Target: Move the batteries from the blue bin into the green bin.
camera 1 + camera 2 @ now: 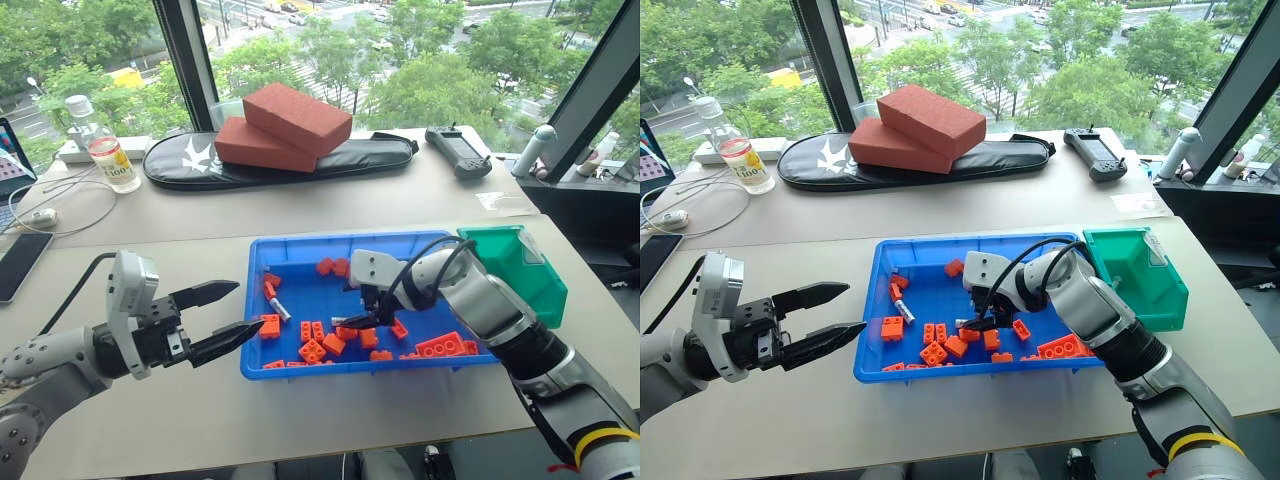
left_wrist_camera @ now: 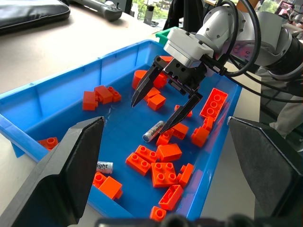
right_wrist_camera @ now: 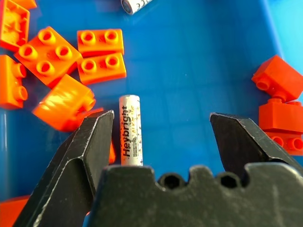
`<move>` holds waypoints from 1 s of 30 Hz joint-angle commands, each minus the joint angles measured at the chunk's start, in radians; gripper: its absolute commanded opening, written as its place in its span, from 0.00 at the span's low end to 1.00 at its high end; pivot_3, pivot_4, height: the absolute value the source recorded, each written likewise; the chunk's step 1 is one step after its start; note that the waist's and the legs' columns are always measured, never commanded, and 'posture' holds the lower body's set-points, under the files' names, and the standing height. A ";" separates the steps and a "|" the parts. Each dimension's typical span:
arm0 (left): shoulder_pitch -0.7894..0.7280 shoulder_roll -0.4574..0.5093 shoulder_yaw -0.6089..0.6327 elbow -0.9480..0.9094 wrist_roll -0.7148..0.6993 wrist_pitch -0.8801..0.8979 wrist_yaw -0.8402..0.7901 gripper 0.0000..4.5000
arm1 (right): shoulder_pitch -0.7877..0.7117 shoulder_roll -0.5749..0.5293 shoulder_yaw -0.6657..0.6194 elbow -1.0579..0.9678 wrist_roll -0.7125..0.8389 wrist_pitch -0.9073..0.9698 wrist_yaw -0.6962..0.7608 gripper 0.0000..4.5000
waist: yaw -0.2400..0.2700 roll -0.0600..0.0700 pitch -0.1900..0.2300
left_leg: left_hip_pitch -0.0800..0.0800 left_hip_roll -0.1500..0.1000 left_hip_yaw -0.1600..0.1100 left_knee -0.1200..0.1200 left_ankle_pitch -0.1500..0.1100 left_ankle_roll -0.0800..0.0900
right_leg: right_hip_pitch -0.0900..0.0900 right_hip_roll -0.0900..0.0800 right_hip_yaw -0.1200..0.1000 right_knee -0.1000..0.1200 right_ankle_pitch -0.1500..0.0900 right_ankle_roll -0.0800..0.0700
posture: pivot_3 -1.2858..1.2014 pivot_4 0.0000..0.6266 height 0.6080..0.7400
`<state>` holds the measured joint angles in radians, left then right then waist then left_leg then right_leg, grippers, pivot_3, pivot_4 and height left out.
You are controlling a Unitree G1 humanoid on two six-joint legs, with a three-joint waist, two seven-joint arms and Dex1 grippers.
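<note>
A: Right wrist view: one slim silver-grey battery (image 3: 130, 130) with printed lettering lies flat on the floor of the wide, shallow bright-blue plastic bin (image 3: 189, 71). It sits between the right gripper (image 2: 163, 113)'s black jaws, close against one of them and well apart from the other. Jaws spread wide, nothing grasped.

B: Any other batteries?

A: A second silver battery (image 1: 280, 308) lies nearer the bin's left side, beside an orange brick. In the right wrist view its end (image 3: 135, 4) shows at the frame edge. Both are inside the blue bin.

B: What surrounds them?

A: Orange-red plastic building bricks (image 1: 315, 340), scattered over the bin floor, thickest along the near edge and around the right gripper. A long brick (image 1: 440, 346) rests at the near right corner.

B: And the target?

A: The smaller, deeper green plastic bin (image 1: 520, 265) stands just beside the blue bin's right end, on the pale bench (image 1: 150, 260). I cannot tell what it holds.

B: Left side?

A: The left gripper (image 1: 225, 315) hovers above the bench just left of the blue bin, pointing toward it, jaws parted and holding nothing.

B: Farther out?

A: On the rear bench: two stacked red-brown blocks (image 1: 280, 125) on a long black case (image 1: 380, 155), a clear plastic bottle (image 1: 100, 145) at left, a dark handheld controller (image 1: 458, 150) at right.
</note>
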<state>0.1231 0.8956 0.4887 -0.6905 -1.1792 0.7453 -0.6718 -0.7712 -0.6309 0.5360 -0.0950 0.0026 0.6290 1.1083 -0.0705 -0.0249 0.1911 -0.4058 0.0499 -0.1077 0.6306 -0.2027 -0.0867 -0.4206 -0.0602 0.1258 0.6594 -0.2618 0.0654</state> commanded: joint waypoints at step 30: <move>-0.006 -0.004 0.010 -0.009 0.001 -0.020 -0.013 1.00 | 0.104 -0.334 -0.677 -0.028 0.177 0.316 -0.224 0.08 | 0.008 0.000 0.000 | 0.000 0.000 0.000 -0.003 0.000 0.000 | -0.001 0.000 0.000 -0.002 0.000 -0.001 | 0.52 0.24 1.00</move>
<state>0.1266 0.8929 0.4901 -0.6909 -1.1768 0.7427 -0.6737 -0.6647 -0.9421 -0.1086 -0.0964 0.1784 0.9285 0.9046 -0.0627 -0.0249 0.1911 -0.4059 0.0498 -0.1075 0.6280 -0.2028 -0.0865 -0.4212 -0.0604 0.1261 0.6575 -0.2622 0.0647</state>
